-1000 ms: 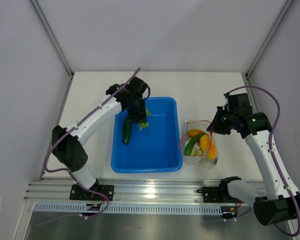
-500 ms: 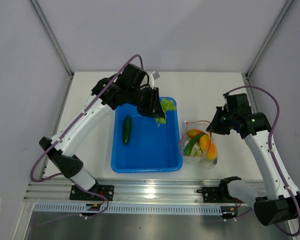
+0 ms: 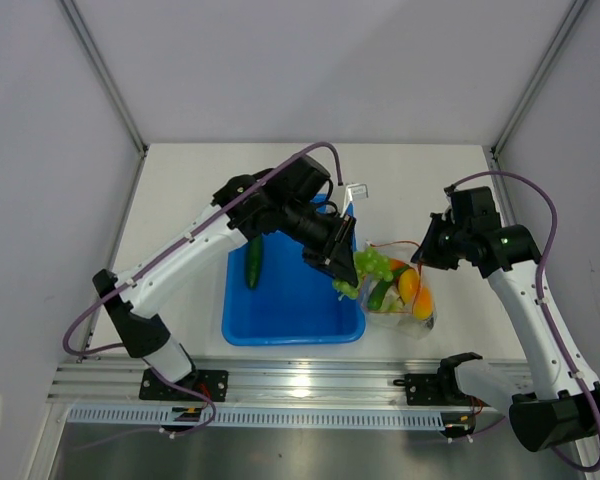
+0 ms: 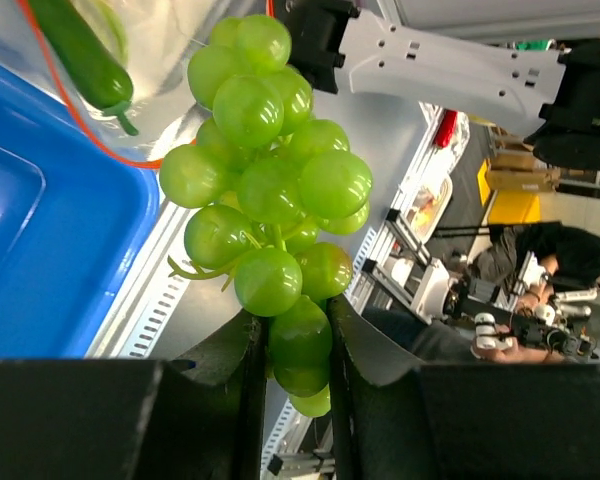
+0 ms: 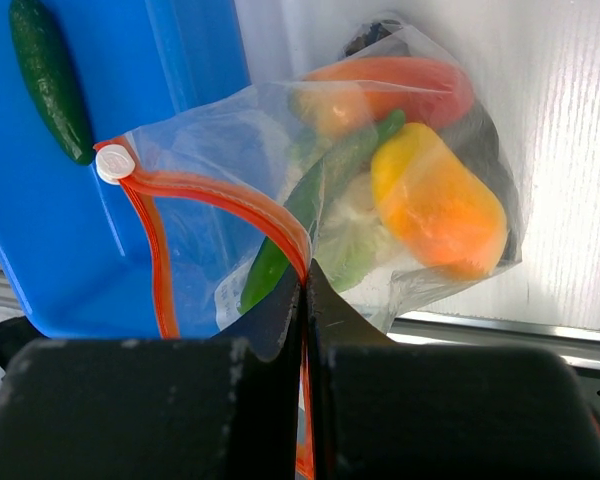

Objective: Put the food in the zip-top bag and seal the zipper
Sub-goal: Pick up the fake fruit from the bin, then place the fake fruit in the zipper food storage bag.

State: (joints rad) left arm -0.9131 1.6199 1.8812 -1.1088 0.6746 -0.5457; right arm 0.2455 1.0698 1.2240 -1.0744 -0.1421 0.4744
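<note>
While the right jaws pinch the zipper (image 5: 220,192) of the bag (image 5: 205,240), apparently holding its mouth open, the left jaws clamp grapes (image 4: 270,200) just beside it; next they must drop inside.

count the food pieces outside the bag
2: a dark green cucumber lying in the blue tray, and a green grape bunch held by the left tool near the zip-top bag's mouth. The left arm may hide more in the tray.
</note>
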